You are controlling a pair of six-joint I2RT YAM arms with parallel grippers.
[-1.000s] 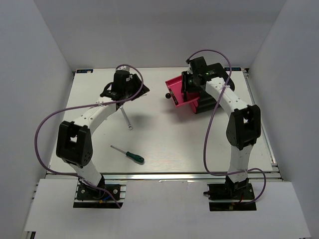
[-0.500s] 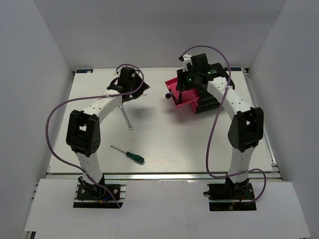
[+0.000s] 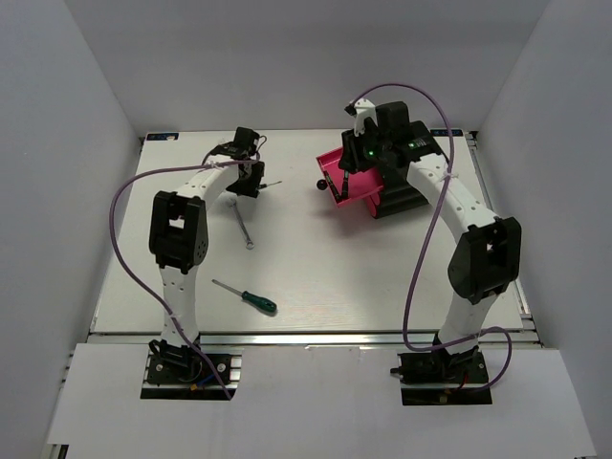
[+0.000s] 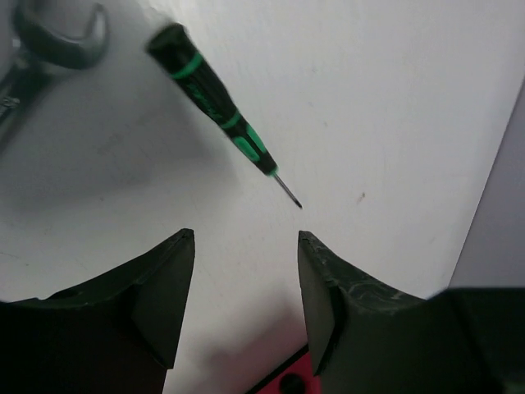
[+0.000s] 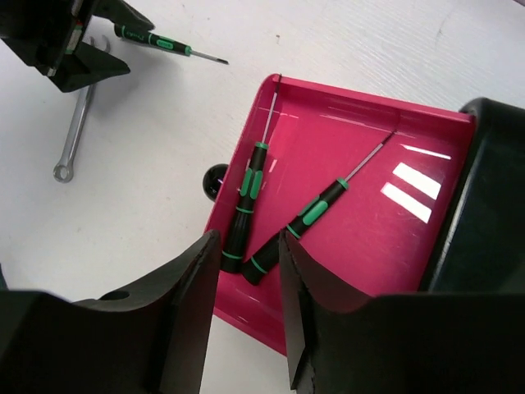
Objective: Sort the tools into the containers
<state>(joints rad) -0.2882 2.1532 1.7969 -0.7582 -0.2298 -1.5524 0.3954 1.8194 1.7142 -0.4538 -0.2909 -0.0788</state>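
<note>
The pink drawer (image 5: pixel 361 222) stands pulled out of the black cabinet (image 5: pixel 492 189), with two dark, green-banded precision screwdrivers (image 5: pixel 246 205) (image 5: pixel 305 215) lying inside. My right gripper (image 5: pixel 250 238) hovers open above the drawer's front edge, holding nothing. A third precision screwdriver (image 4: pixel 217 107) lies on the table just ahead of my open left gripper (image 4: pixel 246 238), not touched by it. The silver wrench (image 3: pixel 242 223) lies close by, and the green-handled screwdriver (image 3: pixel 247 296) rests nearer the front.
The drawer's round black knob (image 3: pixel 321 185) points toward the table's middle. Purple cables loop off both arms. White walls close in the table (image 3: pixel 316 268) on three sides.
My left gripper has come down, turned and opened a little, uncovering the precision screwdriver on the table. The right gripper has risen slightly above the drawer.
</note>
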